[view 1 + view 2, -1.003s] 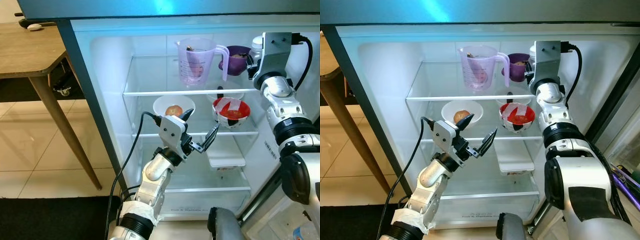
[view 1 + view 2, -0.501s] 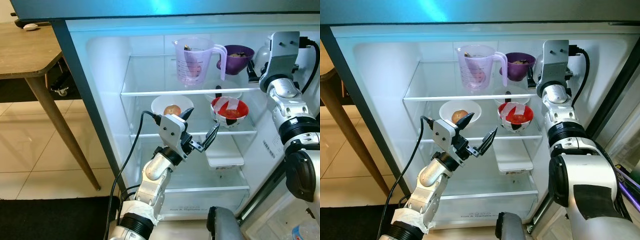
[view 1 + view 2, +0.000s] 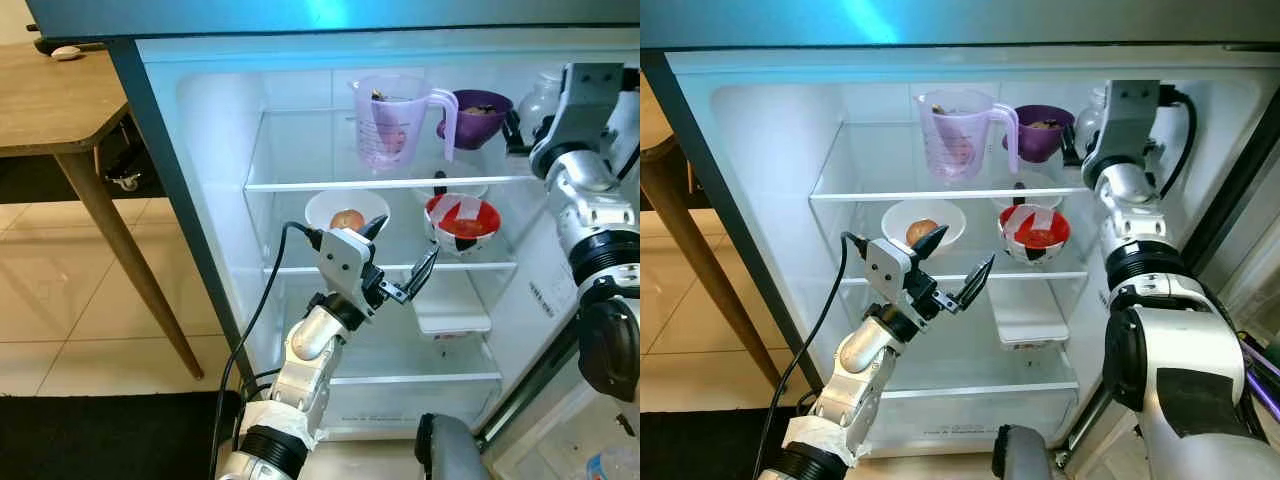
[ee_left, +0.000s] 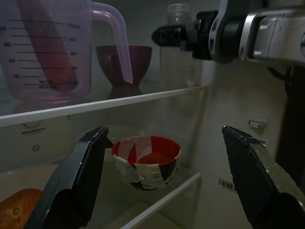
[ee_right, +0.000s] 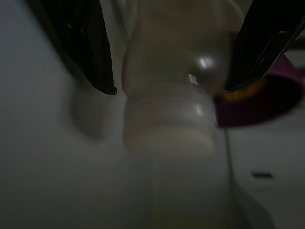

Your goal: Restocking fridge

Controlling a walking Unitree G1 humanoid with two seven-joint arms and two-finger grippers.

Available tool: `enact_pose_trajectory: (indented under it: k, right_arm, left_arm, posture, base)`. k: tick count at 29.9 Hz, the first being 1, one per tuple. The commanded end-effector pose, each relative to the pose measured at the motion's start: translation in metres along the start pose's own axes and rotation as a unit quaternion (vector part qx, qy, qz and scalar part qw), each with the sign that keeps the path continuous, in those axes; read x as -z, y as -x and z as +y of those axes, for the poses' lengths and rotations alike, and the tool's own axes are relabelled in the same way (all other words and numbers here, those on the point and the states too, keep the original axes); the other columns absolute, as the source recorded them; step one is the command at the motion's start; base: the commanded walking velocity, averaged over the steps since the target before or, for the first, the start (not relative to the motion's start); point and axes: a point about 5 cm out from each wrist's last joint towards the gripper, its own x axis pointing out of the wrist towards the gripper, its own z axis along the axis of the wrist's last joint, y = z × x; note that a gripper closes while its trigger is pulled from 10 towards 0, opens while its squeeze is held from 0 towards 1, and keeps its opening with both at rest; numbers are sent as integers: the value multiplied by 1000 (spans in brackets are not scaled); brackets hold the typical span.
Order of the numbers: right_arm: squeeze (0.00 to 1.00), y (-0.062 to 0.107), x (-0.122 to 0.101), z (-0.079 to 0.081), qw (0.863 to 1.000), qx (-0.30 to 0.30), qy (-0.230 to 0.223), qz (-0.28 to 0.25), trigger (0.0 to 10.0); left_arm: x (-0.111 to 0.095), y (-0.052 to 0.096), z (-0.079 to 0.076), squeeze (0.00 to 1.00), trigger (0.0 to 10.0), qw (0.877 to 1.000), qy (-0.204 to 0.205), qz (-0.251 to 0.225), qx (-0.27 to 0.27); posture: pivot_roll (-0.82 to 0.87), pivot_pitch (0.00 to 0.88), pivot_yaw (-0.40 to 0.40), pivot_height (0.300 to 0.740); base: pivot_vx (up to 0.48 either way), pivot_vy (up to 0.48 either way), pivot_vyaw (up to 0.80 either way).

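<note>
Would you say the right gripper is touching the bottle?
Apart: the right wrist view shows the bottle between the right gripper's open fingers, with gaps on both sides.

top shelf: jug (image 3: 392, 122), purple bowl (image 3: 478, 110) crowd right | left half free

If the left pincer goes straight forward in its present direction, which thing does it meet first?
Probably the red and white bowl: the left wrist view shows it centred between the open fingers of the left pincer, on the middle shelf. Depth is uncertain.
</note>
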Motion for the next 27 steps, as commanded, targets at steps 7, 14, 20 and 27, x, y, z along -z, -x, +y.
enact_pose_trajectory:
  k: [7, 14, 20, 27]
  right_arm:
    - [0, 4, -10, -17, 999, -1, -36, -23, 10000]
    - [0, 18, -3, -30, 998, -26, -50, -27, 10000]
    - [0, 33, 7, -45, 999, -17, -38, -15, 10000]
    - [0, 44, 12, -54, 1000, -3, -27, -1, 10000]
  left_arm:
    - [0, -2, -7, 0, 10000, 1000, 13, -4, 6]
    - [0, -2, -7, 0, 10000, 1000, 11, -6, 6]
    - [0, -2, -7, 0, 10000, 1000, 11, -7, 7]
    - [-1, -2, -6, 0, 10000, 1000, 11, -7, 9]
  posture:
    - [-41, 0, -6, 385]
    - [-40, 0, -10, 385]
    - [-43, 0, -8, 385]
    - [-48, 0, -1, 385]
  base:
    - [0, 0, 0]
    - [0, 0, 0]
    - [0, 0, 0]
    - [0, 0, 0]
